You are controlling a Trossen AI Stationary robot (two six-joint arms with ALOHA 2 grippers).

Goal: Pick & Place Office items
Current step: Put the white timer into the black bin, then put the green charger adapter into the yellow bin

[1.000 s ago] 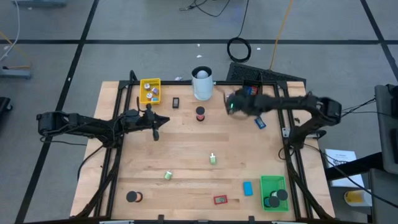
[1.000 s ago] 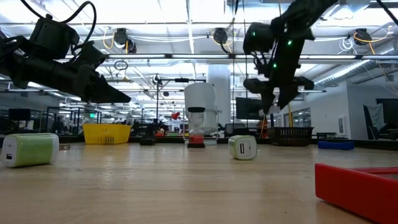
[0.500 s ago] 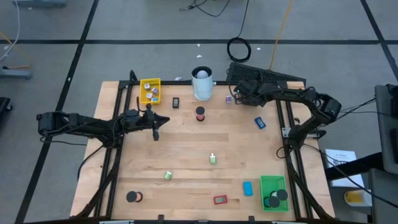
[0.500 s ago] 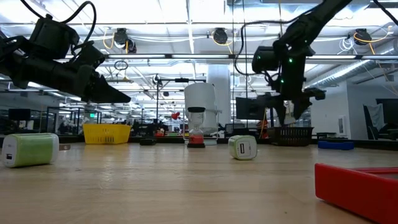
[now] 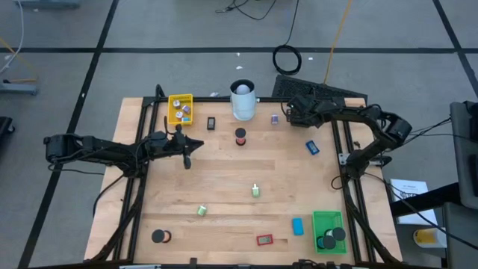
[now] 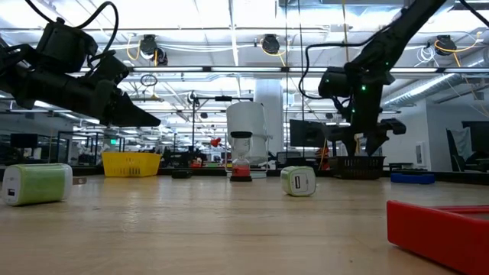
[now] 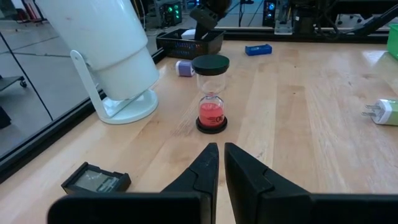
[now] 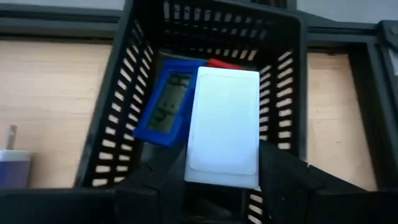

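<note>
My right gripper [image 5: 293, 112] hovers over the black slatted basket [image 5: 321, 93] at the table's far right and is shut on a white rectangular block [image 8: 224, 127]. In the basket [image 8: 124, 87] lie a blue item [image 8: 163, 109] and a red one [image 8: 221, 63]. My left gripper [image 5: 187, 155] is shut and hangs above the table's left middle, pointing at the red-sand hourglass [image 7: 211, 93]. Small items lie scattered: a purple-white plug [image 5: 274, 118], a blue block [image 5: 312, 147], two green-white plugs [image 5: 256, 190] [image 5: 202, 211], a black disc [image 5: 159, 236]. My right gripper pinches the white block by its two long side edges [image 8: 194, 158], one finger [image 8: 158, 180] on each side, coming from above and pointing down. The block is lifted clear over the basket's opening, its broad face toward the wrist camera.
A tall white cylinder [image 5: 243, 99] stands at the far edge next to a yellow tray [image 5: 181, 110]. A green tray [image 5: 328, 230] with black discs sits at the near right. A red item [image 5: 264, 240], a blue block [image 5: 297, 226] and a small black device [image 5: 211, 123] lie around.
My right gripper has moved from beside the hourglass toward the table's far right edge, ending over the black basket and a little lower, still carrying the white block. The left arm has kept still.
</note>
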